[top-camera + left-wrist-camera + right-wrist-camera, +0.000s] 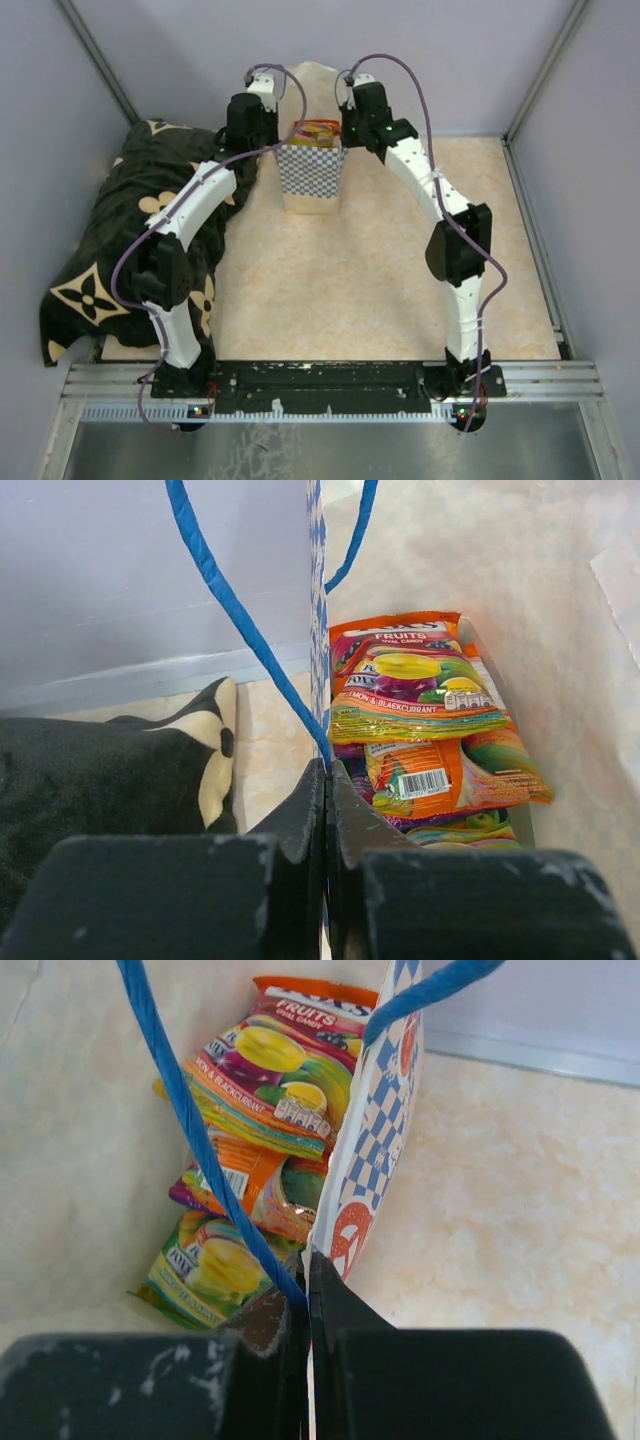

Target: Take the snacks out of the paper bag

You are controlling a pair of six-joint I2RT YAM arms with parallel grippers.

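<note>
Snacks lie stacked flat in the bottom of the paper bag, which stands upright toward the far middle of the table, near the black flower-patterned cushion on its left. From above I can only make out a sliver of orange and yellow at the bag's mouth. Both arms curve in to its top edges, but the fingers themselves are hard to pick out. The wrist cameras fill that in. The left gripper is clenched on the left wall's rim, right where a blue cord handle runs down into the jaws. The right gripper is pinched on the opposite wall the same way, with the checkered band showing on the outer face. Looking down inside, the top packet reads "fruits" and one beneath shows a barcode.
</note>
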